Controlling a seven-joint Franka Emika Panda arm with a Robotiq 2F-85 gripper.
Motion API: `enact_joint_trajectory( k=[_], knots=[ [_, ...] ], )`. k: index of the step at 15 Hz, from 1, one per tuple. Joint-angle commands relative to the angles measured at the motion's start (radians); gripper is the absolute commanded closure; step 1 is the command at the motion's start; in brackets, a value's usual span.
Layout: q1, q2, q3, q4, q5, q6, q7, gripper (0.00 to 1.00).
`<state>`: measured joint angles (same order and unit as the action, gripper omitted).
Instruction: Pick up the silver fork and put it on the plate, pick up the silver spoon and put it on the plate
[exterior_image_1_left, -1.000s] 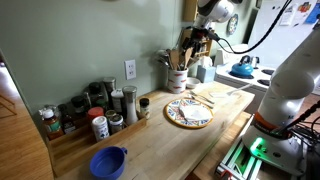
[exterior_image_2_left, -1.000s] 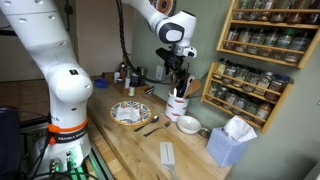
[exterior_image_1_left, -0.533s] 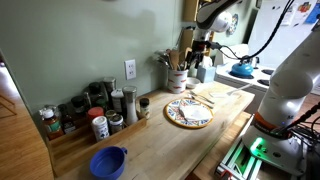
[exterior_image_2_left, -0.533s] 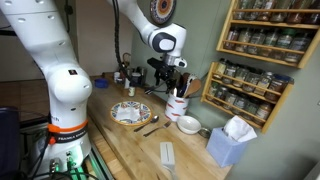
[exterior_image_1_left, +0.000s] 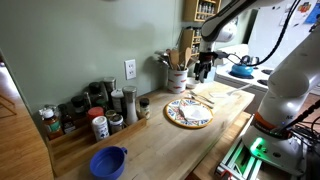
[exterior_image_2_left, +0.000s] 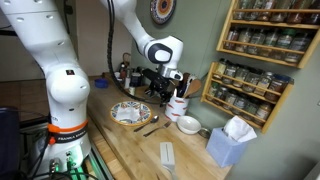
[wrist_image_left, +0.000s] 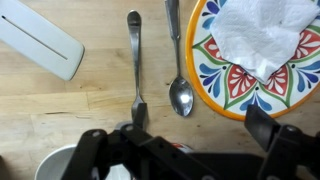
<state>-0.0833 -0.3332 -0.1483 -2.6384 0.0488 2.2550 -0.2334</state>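
Observation:
In the wrist view a silver fork (wrist_image_left: 136, 65) and a silver spoon (wrist_image_left: 179, 85) lie side by side on the wooden counter. They are just left of a colourful patterned plate (wrist_image_left: 212, 72) that has a white napkin (wrist_image_left: 258, 32) on it. My gripper (wrist_image_left: 182, 138) is open and empty. It hovers above the counter just below the fork's tines and the spoon's bowl. In both exterior views the gripper (exterior_image_1_left: 204, 70) (exterior_image_2_left: 163, 88) hangs over the counter beside the plate (exterior_image_1_left: 172, 108) (exterior_image_2_left: 120, 118). The cutlery (exterior_image_2_left: 152, 126) lies next to the plate.
A white bowl (wrist_image_left: 55, 165) (exterior_image_2_left: 188, 124) and a utensil holder (exterior_image_2_left: 179, 105) (exterior_image_1_left: 177, 78) stand close by. A white flat object (wrist_image_left: 38, 40) (exterior_image_2_left: 167, 155) lies on the counter. A blue tissue box (exterior_image_2_left: 232, 142), a blue bowl (exterior_image_1_left: 108, 162) and spice jars (exterior_image_1_left: 95, 110) stand further off.
The gripper has come down from above the utensil holder toward the counter near the fork and spoon. It is still open and empty.

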Motion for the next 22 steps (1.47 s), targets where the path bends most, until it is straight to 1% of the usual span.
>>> enact_joint_trajectory(
  k=[1, 3, 5, 7, 11, 16, 22],
  knots=[
    [0.002, 0.000, 0.001, 0.005, 0.000, -0.002, 0.001, 0.00],
    [0.003, 0.000, 0.002, 0.008, 0.000, -0.002, 0.001, 0.00],
    [-0.014, 0.045, 0.011, 0.026, -0.045, -0.005, 0.027, 0.00],
    [-0.023, 0.086, 0.012, 0.015, -0.083, 0.008, 0.034, 0.00],
    [-0.033, 0.166, 0.008, 0.001, -0.127, 0.039, 0.039, 0.00],
    [-0.052, 0.243, -0.004, -0.017, -0.152, 0.143, 0.027, 0.00],
    [-0.070, 0.333, -0.016, -0.002, -0.156, 0.277, 0.021, 0.00]
  ],
)
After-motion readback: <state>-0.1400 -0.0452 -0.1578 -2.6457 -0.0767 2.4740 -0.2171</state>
